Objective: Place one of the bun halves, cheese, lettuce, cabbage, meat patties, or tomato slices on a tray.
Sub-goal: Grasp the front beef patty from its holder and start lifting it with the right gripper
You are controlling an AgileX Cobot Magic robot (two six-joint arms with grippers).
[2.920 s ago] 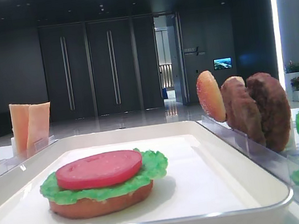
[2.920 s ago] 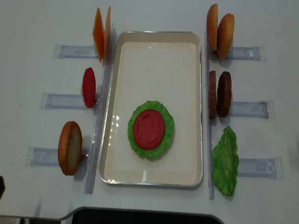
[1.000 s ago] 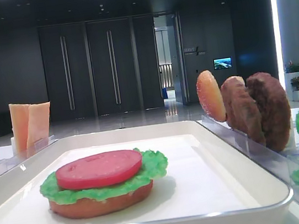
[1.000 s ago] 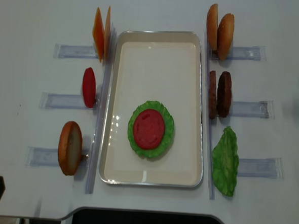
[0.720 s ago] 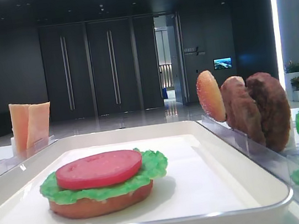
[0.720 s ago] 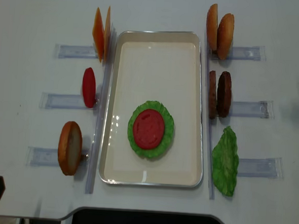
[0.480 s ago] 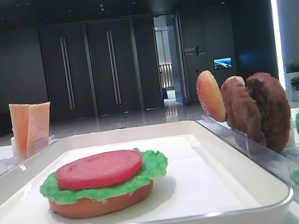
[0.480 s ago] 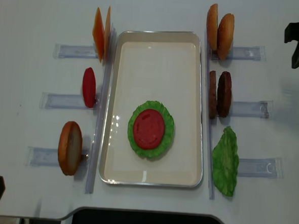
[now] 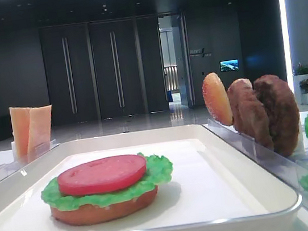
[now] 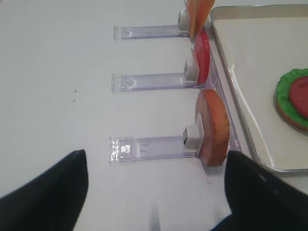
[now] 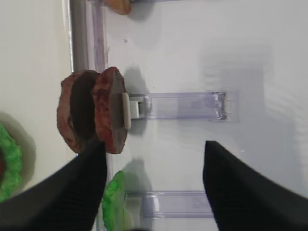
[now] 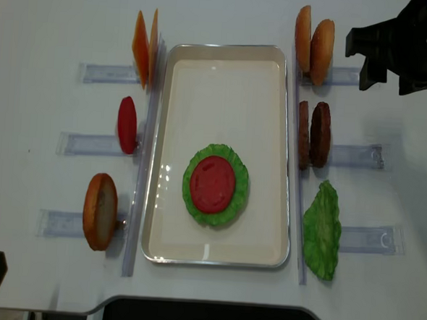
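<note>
Both grippers spread and empty, right gripper (image 11: 151, 187) above bare table beside the meat patties (image 11: 94, 110).
Left gripper (image 10: 156, 197) hovers near a racked bun half (image 10: 213, 127); the tray (image 12: 215, 256) holds bun, lettuce (image 12: 234, 199), tomato slice (image 12: 212, 183).

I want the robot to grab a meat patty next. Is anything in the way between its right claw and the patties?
Nothing visible is in the way. The right gripper is open and empty, above bare table beside the meat patties, which stand upright in their clear rack.
</note>
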